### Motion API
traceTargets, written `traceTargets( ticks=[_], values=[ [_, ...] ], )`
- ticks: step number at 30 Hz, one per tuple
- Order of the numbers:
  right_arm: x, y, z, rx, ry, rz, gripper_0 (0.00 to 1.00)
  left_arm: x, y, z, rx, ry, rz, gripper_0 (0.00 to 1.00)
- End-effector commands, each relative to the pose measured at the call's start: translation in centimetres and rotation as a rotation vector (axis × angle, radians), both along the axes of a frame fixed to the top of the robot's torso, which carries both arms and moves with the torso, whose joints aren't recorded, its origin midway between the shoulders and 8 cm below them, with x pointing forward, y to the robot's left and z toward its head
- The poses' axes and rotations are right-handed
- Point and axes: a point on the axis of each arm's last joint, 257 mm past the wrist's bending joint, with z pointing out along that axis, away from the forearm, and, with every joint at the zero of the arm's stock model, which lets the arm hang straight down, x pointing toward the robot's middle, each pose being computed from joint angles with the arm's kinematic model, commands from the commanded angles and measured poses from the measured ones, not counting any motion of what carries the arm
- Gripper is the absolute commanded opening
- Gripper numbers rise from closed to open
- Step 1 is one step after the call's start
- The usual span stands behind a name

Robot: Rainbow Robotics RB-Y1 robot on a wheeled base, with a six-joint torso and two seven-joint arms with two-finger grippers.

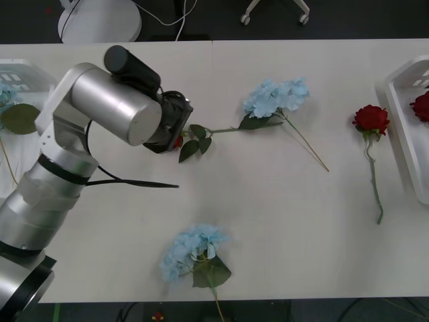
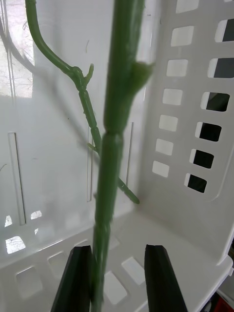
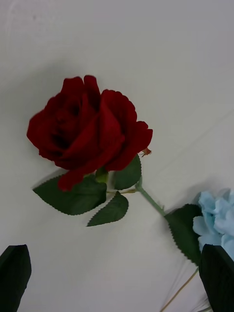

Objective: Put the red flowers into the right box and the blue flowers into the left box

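Note:
My left gripper (image 1: pixel 175 124) hangs open over a red flower (image 3: pixel 87 129) lying on the table, its black fingers (image 3: pixel 14 273) wide apart to either side. From the front only a sliver of this rose (image 1: pixel 177 141) and its leaves show under the wrist. Another red flower (image 1: pixel 371 119) lies near the right box (image 1: pixel 402 127), which holds a rose (image 1: pixel 421 106). My right gripper (image 2: pixel 117 248) is open inside that box (image 2: pixel 195 146); a green stem (image 2: pixel 114 146) rests against one finger. Blue flowers lie at centre back (image 1: pixel 275 97) and front (image 1: pixel 191 249). The left box (image 1: pixel 27 70) holds one (image 1: pixel 7 94).
The stem of the rose under my left gripper runs under the back blue flower's leaves (image 1: pixel 258 122). A second thin stem (image 2: pixel 83 102) lies on the right box's floor. A black cable (image 1: pixel 134 182) trails from the left arm over the table.

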Motion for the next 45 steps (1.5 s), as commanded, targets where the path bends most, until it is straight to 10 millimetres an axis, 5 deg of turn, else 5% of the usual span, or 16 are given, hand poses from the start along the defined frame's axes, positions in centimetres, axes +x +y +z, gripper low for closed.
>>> traceTargets(
  ticks=[1,9,18,19,20,21,22,24,28,33,38,45],
  values=[
    [2.1,0.8,1.9,-0.020,-0.028,0.036,0.63,2.4,-6.0,1.7,-0.086,-0.056,0.084,1.00],
    [2.0,1.6,2.0,0.052,-0.019,0.034,0.85,6.8,-6.6,-1.6,-0.139,-0.057,0.265,1.00],
    [3.2,10.5,5.7,0.407,0.004,0.066,0.95,8.0,-3.1,-5.0,-0.064,-0.026,0.330,1.00],
    [3.8,12.5,6.4,0.453,-0.004,0.099,0.96,8.1,-2.3,-5.4,-0.045,-0.024,0.341,0.96],
    [4.3,13.9,6.9,0.484,-0.014,0.130,0.96,8.2,-1.7,-5.7,-0.032,-0.023,0.347,0.63],
    [4.6,14.5,6.9,0.494,-0.016,0.149,0.96,8.2,-1.5,-5.9,-0.026,-0.021,0.350,0.48],
    [5.3,16.6,6.8,0.530,-0.024,0.192,0.96,8.1,-0.9,-6.6,-0.010,-0.011,0.358,0.16],
    [5.8,18.9,6.2,0.558,-0.016,0.235,0.96,8.0,-0.3,-7.1,0.005,-0.002,0.364,0.01],
    [6.9,23.1,3.9,0.601,-0.007,0.294,0.96,7.4,1.3,-8.7,0.071,0.027,0.345,0.00],
    [7.5,26.0,1.7,0.668,-0.022,0.269,0.96,6.6,2.5,-9.8,0.137,0.057,0.312,0.00],
    [8.2,27.8,0.1,0.717,-0.047,0.249,0.96,7.4,1.7,-7.4,0.122,0.011,0.278,0.00],
    [9.4,28.3,-1.9,0.749,-0.098,0.223,0.96,6.6,1.0,-0.2,0.184,-0.040,0.041,0.00]
  ],
)
